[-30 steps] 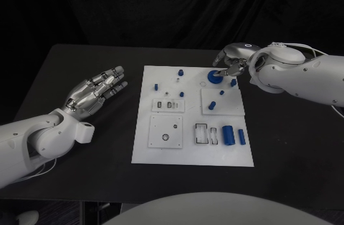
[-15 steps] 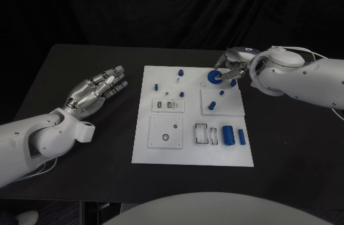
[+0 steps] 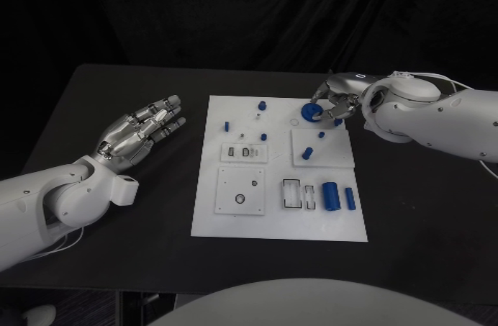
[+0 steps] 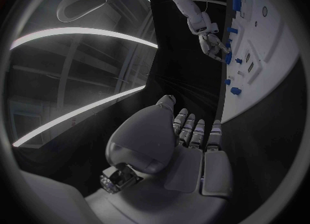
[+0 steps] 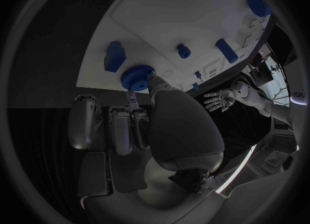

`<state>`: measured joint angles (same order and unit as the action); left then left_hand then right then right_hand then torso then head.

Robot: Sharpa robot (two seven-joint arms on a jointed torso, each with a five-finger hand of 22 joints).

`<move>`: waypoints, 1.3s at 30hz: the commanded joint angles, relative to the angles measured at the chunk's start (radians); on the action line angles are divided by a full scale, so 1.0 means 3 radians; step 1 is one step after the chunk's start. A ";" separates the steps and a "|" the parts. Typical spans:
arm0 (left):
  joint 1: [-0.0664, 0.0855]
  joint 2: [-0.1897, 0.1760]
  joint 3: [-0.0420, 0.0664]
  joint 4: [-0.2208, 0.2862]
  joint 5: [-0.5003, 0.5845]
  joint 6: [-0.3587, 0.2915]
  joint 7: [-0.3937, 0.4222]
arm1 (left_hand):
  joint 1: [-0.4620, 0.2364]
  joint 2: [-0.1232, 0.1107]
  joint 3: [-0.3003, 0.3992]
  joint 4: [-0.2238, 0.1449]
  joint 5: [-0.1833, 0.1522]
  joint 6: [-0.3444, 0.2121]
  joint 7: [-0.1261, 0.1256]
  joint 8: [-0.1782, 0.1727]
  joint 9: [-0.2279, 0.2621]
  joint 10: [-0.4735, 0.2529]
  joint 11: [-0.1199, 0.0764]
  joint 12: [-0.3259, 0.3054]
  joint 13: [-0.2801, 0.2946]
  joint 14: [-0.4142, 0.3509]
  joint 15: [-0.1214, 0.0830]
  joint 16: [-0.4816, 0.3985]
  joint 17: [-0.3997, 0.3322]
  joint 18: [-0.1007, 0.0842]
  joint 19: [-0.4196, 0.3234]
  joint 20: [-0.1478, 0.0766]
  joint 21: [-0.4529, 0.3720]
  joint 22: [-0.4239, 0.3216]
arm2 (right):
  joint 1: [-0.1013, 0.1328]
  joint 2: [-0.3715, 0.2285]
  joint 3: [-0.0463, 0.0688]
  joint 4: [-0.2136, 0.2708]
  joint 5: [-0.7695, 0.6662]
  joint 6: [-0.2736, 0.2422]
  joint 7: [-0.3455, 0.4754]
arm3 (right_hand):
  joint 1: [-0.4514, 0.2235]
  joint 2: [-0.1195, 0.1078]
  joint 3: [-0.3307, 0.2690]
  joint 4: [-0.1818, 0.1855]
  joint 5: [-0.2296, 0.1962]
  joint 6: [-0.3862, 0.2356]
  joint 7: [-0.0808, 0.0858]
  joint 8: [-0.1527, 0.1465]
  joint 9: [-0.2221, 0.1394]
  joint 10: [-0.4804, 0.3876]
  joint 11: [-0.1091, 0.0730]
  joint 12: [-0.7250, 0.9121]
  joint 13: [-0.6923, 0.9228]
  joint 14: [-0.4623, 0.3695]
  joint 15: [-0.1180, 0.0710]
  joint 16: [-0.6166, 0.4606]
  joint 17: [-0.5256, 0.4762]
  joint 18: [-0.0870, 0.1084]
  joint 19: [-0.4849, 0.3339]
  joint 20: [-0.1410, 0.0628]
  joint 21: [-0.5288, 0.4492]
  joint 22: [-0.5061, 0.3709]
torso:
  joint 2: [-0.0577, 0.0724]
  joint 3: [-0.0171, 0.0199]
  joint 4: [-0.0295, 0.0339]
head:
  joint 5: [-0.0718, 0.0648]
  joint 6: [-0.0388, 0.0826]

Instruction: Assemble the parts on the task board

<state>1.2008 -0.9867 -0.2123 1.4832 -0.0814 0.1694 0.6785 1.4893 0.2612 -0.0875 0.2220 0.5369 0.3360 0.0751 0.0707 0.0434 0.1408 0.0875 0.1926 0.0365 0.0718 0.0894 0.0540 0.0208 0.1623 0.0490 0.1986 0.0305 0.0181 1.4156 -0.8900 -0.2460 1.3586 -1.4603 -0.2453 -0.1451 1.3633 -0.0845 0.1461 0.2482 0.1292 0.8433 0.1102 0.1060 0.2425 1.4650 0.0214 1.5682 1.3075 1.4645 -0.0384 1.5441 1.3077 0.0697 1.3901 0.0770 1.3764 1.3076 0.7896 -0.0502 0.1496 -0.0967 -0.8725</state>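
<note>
Board [image 3: 278, 229], a white plate, is lying flat on the black table [image 3: 83, 96], between the two hands. Dark drapery is hanging behind the table.

Right hand [image 3: 334, 101] is working at the board's far corner, with the blue gear [image 3: 310, 111] directly under its fingertips. In the head view the hand is covering part of the gear, so the contact is unclear there. The right wrist view is showing it plainly: thumb and one finger are touching the toothed gear [image 5: 136, 76] at its rim, while the other fingers are curled in toward the palm, off the board edge. A blue block [image 5: 113, 56] is sitting just beside the gear, beyond the fingertips.

Left hand [image 3: 138, 130] is hovering over bare table, well apart from the board, fingers extended and slightly spread, holding nothing. The left wrist view is showing the same flat palm [image 4: 187, 146], with the board's blue parts far ahead of the fingertips.
</note>
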 commanded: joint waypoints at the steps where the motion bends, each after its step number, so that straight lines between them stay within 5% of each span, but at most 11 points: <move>1: -0.0003 0.0008 0.0003 -0.0002 0.0002 0.0055 0.0242 | 0.0024 0.0018 0.0024 -0.0003 0.0011 0.0017 0.0006 -0.0004 0.0003 0.0001 0.0016 0.0017 0.0003 0.0000 0.0029 0.0014 0.0003 0.0049 0.0003 0.0020 0.0018 0.0003 | -0.0033 0.0018 -0.0008 -0.0026 -0.0006 0.0035 -0.0056 | 0.0085 0.0005 0.0011 -0.0052 0.0148 0.0080 0.0001 0.0045 0.0037 0.0353 0.0010 0.0009 0.0877 0.0233 0.0019 -0.0026 0.0626 -0.0017 -0.0008 0.0008 -0.0025 0.0332 | 0.0001 0.0004 -0.0004 | 0.0001 0.0000; 4: -0.0003 0.0013 0.0003 -0.0010 0.0002 0.0060 0.0239 | 0.0024 0.0021 0.0033 -0.0006 0.0012 0.0018 0.0007 -0.0004 0.0003 0.0003 0.0019 0.0020 0.0004 0.0001 0.0031 0.0014 0.0003 0.0049 0.0004 0.0021 0.0018 0.0004 | -0.0045 0.0039 -0.0008 -0.0046 -0.0006 0.0034 -0.0048 | 0.0199 0.0035 0.0076 -0.0147 0.0467 0.0271 -0.0028 0.0146 0.0117 0.0353 -0.0015 0.0009 0.0877 0.0233 0.0002 -0.0030 0.0629 -0.0013 -0.0008 -0.0007 -0.0039 0.0336 | 0.0001 0.0001 0.0000 | -0.0002 0.0000; 11: -0.0005 0.0020 0.0003 -0.0021 0.0002 0.0082 0.0224 | 0.0023 0.0023 0.0040 -0.0007 0.0011 0.0015 0.0009 -0.0005 0.0003 0.0002 0.0020 0.0020 0.0003 0.0000 0.0032 0.0014 0.0003 0.0049 0.0002 0.0022 0.0017 0.0003 | -0.0063 0.0085 -0.0008 -0.0093 -0.0033 0.0047 -0.0021 | 0.0402 0.0068 0.0200 -0.0346 0.0754 0.0453 -0.0050 0.0288 0.0283 0.0352 -0.0040 0.0008 0.0877 0.0227 -0.0022 -0.0045 0.0619 -0.0011 -0.0011 -0.0034 -0.0062 0.0342 | 0.0001 0.0002 -0.0001 | -0.0002 0.0000; 18: -0.0007 0.0011 0.0003 -0.0028 0.0002 0.0092 0.0215 | 0.0022 0.0025 0.0049 -0.0008 0.0011 0.0012 0.0011 -0.0006 0.0002 0.0001 0.0023 0.0018 0.0003 0.0001 0.0034 0.0014 0.0003 0.0048 0.0003 0.0024 0.0018 0.0003 | -0.0067 0.0072 -0.0007 -0.0052 -0.0224 -0.0122 0.0103 | 0.0460 0.0111 0.0238 -0.0448 0.0717 0.0471 -0.0050 0.0480 0.0469 0.0353 -0.0036 0.0009 0.0877 0.0236 -0.0023 -0.0043 0.0638 -0.0021 0.0018 -0.0033 -0.0043 0.0376 | 0.0002 0.0002 0.0000 | -0.0003 0.0000; 24: -0.0008 -0.0003 0.0003 -0.0022 0.0002 0.0090 0.0211 | 0.0021 0.0027 0.0055 -0.0010 0.0011 0.0017 0.0013 -0.0004 0.0003 0.0005 0.0025 0.0024 0.0004 0.0003 0.0036 0.0016 0.0004 0.0048 0.0005 0.0025 0.0019 0.0004 | -0.0018 0.0019 -0.0006 0.0140 -0.0320 -0.0302 0.0216 | 0.0433 0.0130 0.0218 -0.0457 0.0694 0.0504 -0.0073 0.0654 0.0617 0.0353 -0.0043 0.0009 0.0877 0.0268 -0.0031 -0.0013 0.0697 -0.0043 0.0091 -0.0041 0.0030 0.0441 | 0.0001 -0.0001 -0.0001 | 0.0010 0.0000; 32: -0.0009 0.0006 0.0003 -0.0027 0.0002 0.0089 0.0206 | 0.0021 0.0027 0.0055 -0.0010 0.0011 0.0017 0.0013 -0.0004 0.0003 0.0005 0.0025 0.0024 0.0004 0.0003 0.0036 0.0016 0.0004 0.0048 0.0005 0.0025 0.0019 0.0004 | 0.0137 0.0092 -0.0006 0.0352 -0.0349 -0.0351 0.0270 | 0.0404 0.0126 0.0204 -0.0442 0.0689 0.0470 -0.0078 0.0681 0.0650 0.0353 -0.0046 0.0009 0.0877 0.0272 -0.0033 -0.0011 0.0703 -0.0046 0.0101 -0.0042 0.0039 0.0452 | 0.0001 0.0000 -0.0009 | 0.0001 0.0000; 39: -0.0009 0.0030 0.0003 -0.0034 0.0002 0.0102 0.0194 | 0.0019 0.0028 0.0064 -0.0011 0.0011 0.0024 0.0016 -0.0003 0.0004 0.0008 0.0028 0.0028 0.0005 0.0007 0.0038 0.0018 0.0005 0.0048 0.0006 0.0027 0.0020 0.0004 | 0.0165 0.0339 -0.0006 0.0300 -0.0354 -0.0279 0.0352 | 0.0383 0.0123 0.0197 -0.0433 0.0668 0.0422 -0.0078 0.0687 0.0668 0.0353 -0.0048 0.0009 0.0877 0.0283 -0.0037 0.0002 0.0726 -0.0050 0.0115 -0.0045 0.0052 0.0464 | 0.0000 -0.0002 -0.0007 | 0.0005 0.0000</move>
<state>1.1992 -0.9795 -0.2122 1.4720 -0.0816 0.1848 0.6786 1.4932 0.2651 -0.0722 0.2180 0.5369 0.3396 0.0788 0.0707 0.0434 0.1439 0.0906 0.1965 0.0364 0.0755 0.0930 0.0540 0.0206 0.1623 0.0490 0.1987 0.0305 0.0181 1.4643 -0.7906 -0.2482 1.4530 -1.5499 -0.3260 -0.0656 1.4889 -0.0473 0.2054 0.1143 0.3349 0.9400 0.1212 0.1628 0.0287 1.4650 0.0143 1.5681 1.3080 1.4681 -0.0420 1.5377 1.3076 0.0698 1.4189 0.0661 1.3865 1.3074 0.7898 -0.0507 0.1475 -0.0963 -0.8725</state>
